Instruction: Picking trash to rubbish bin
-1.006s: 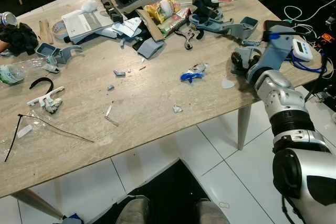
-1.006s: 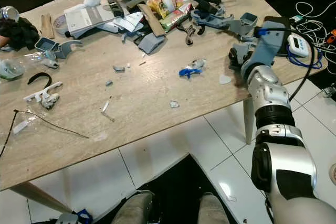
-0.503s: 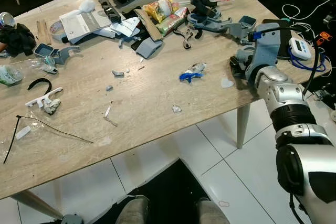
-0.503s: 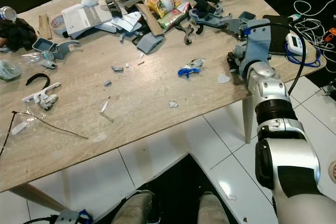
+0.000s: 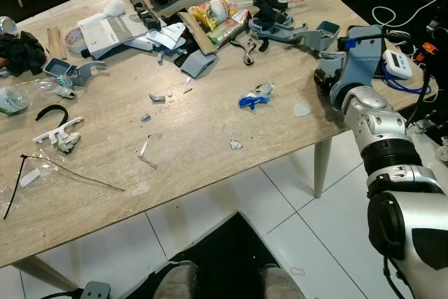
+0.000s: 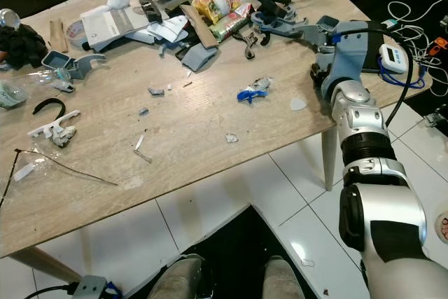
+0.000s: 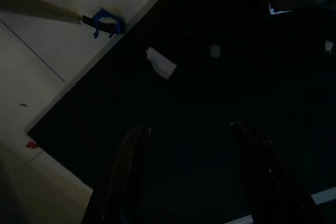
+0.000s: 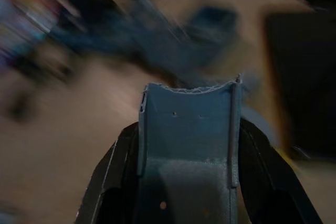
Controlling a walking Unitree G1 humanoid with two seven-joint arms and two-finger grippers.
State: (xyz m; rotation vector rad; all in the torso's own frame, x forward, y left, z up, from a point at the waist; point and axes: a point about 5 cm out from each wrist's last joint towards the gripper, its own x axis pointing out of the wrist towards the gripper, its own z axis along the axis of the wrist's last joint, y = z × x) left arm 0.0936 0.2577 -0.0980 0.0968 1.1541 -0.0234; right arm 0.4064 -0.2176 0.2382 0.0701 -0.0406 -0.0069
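Your right gripper has its two black fingers clamped on a blue-grey plastic piece sitting between them; beyond the fingertips the table is blurred; your left gripper hangs with fingers apart.

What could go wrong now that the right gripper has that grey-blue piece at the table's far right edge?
The right gripper clamps a grey-blue plastic piece close to the cables and white device at the table corner; pulling back could snag them. The wrist view is blurred, so the grip is hard to judge and the piece might slip. The blue wrapper and small scraps near the edge could get knocked to the floor.
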